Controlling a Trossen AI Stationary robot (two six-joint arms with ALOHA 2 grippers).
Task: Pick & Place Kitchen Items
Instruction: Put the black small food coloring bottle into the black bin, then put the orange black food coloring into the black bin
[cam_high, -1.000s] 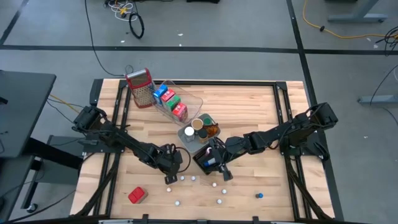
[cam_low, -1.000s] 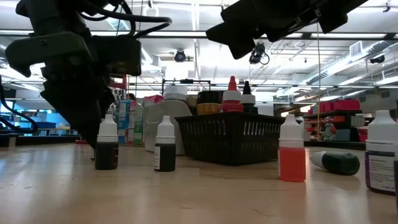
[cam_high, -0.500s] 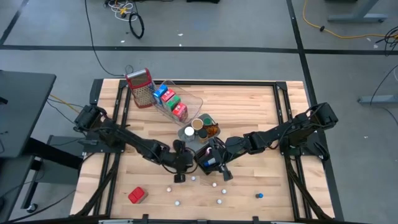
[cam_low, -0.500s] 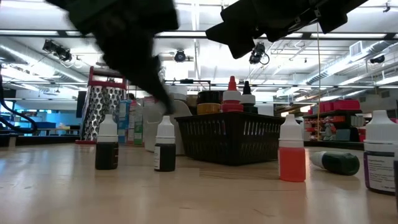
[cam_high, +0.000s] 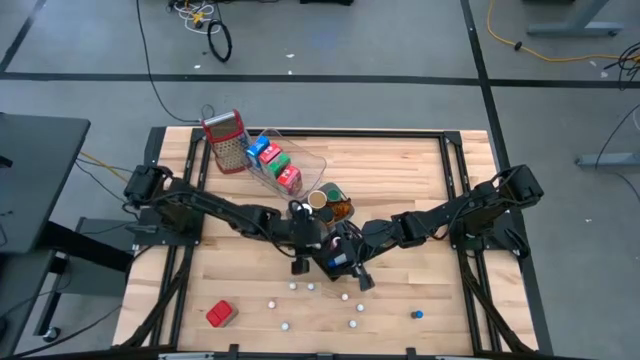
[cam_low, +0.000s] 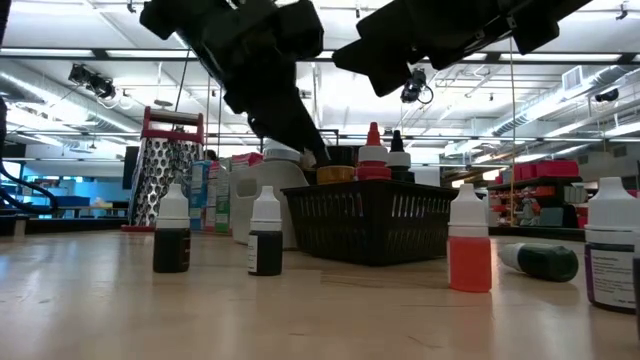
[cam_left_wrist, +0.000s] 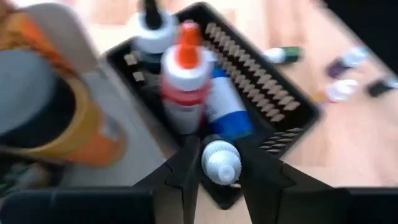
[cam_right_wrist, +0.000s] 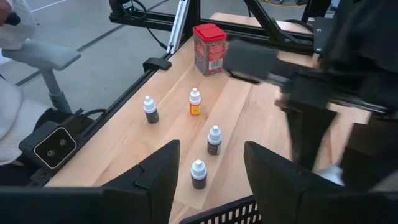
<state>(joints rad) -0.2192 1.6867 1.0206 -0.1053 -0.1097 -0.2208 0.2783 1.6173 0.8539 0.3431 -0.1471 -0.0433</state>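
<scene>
A black mesh basket (cam_low: 370, 225) stands mid-table with a red-tipped (cam_left_wrist: 185, 74), a black-tipped and a blue dropper bottle in it. Just above its left corner my left gripper (cam_left_wrist: 219, 155) is shut on a small white-capped bottle (cam_left_wrist: 221, 165); the low view shows its fingers (cam_low: 312, 152) slanting down at the basket's left rim. My right gripper (cam_right_wrist: 211, 149) hangs open over the basket's right side (cam_high: 350, 268), with nothing between its fingers. Several more small bottles (cam_right_wrist: 214, 140) stand on the wood toward the table's near edge. My left gripper pinches the small bottle between its two fingers, one on each side of the white cap (cam_left_wrist: 221, 169). The fingers slant down from the table's left. The bottle is lifted clear, over the basket's left corner (cam_left_wrist: 233, 193); its body below the cap is hidden.
A clear tray (cam_high: 300, 160) of red, blue and green cartons and a metal grater (cam_high: 225, 140) sit far left. Round jars (cam_high: 325, 203) crowd the basket's far side. A red can (cam_high: 220, 314) stands near left, and a green bottle (cam_low: 540, 262) lies beside an orange one (cam_low: 470, 245).
My left gripper has risen from among the standing bottles and swung toward the table's right and far side, up to the basket, rolling its wrist on the way. My right gripper has kept still.
</scene>
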